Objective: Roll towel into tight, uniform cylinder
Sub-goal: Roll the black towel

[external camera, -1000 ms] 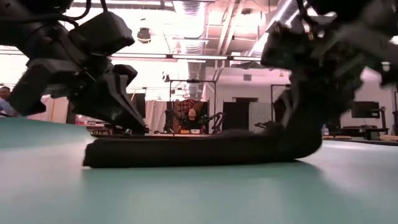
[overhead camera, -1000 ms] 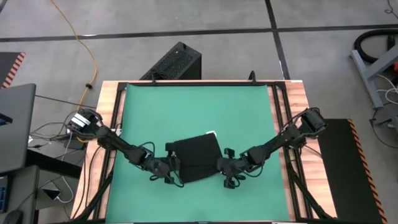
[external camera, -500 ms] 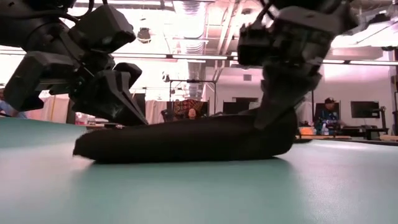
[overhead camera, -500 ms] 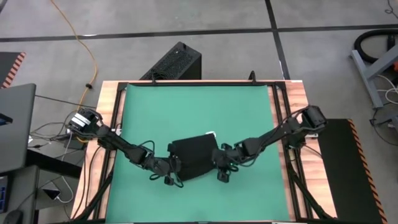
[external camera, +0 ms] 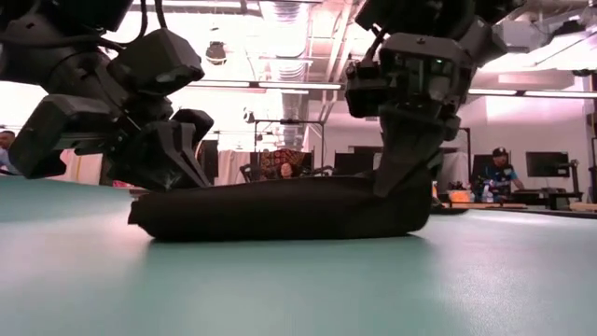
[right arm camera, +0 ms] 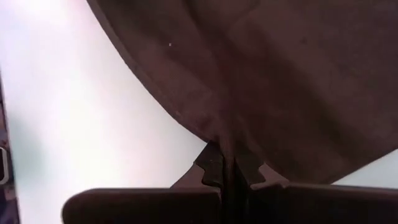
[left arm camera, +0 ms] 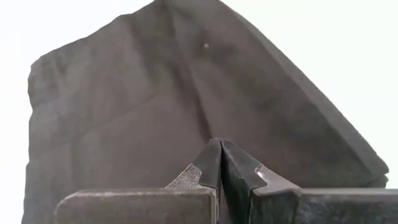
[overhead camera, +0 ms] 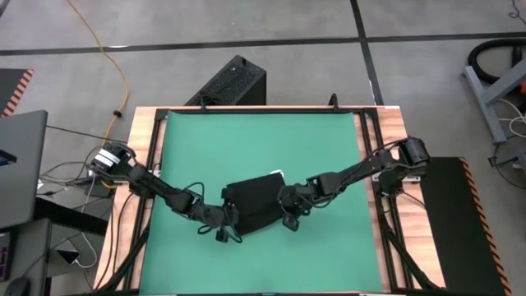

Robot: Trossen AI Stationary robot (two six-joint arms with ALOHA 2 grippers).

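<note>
towel (overhead camera: 256, 205): black cloth, sitting mid-mat, a bit toward the near side of the green mat (overhead camera: 255, 140). White tag (overhead camera: 278, 174) pokes out at its far right corner.
long axis: from the low cam it's a low dark ridge running left-right, so I'd say any rolling has to go near-to-far, across that line.
left gripper (overhead camera: 233, 224): at the towel's near-left corner, fingers pinched together on the cloth edge. Wrist cam shows the tips closed with fabric right at them.
right gripper (overhead camera: 288, 214): at the near-right edge, also clamped onto the cloth, which drapes off its tips in its wrist cam.
what matters: both grippers hold the near edge, one per end, towel stretches away from them toward the far side. Neither arm is nearer, pretty symmetric.
my guess: roll is only just started; the right end looks lifted higher than the left, so it could come out uneven.
</note>
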